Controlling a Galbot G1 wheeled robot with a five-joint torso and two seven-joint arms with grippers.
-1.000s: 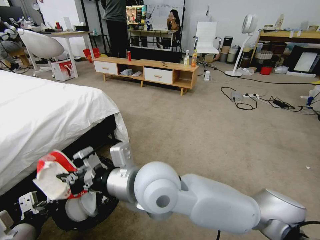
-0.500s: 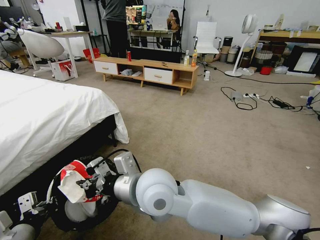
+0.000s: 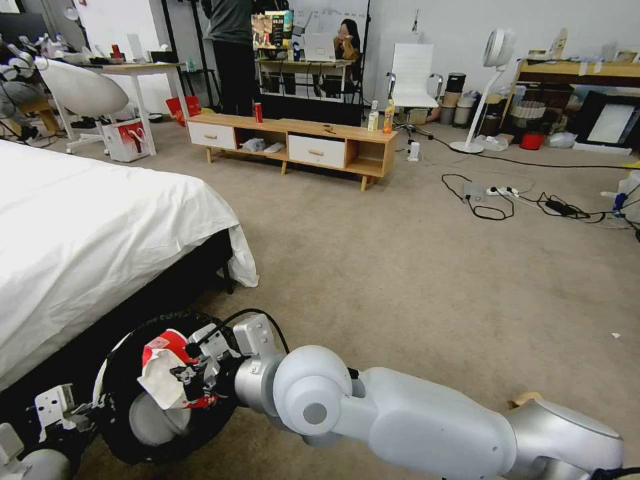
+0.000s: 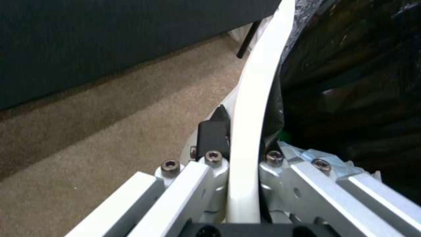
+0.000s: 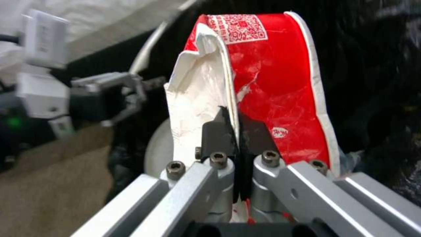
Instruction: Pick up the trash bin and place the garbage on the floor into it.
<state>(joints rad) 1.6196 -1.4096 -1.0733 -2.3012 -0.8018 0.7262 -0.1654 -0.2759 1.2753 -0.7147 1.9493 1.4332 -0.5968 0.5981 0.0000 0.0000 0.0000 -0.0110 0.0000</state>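
The right tool [image 3: 179,381] hides part of the crumpled red-and-white snack packet [image 3: 162,377] and the round white plastic bin's black-lined mouth [image 3: 130,373]. The picture's lower edge lies just below the bin's lower rim. In the left wrist view, the left tool's [image 4: 243,154] own body is cropped.

Before me, beige carpet [image 3: 400,267]; my left has a white bed [image 3: 87,227], a low wooden cabinet [image 3: 293,143] ahead.
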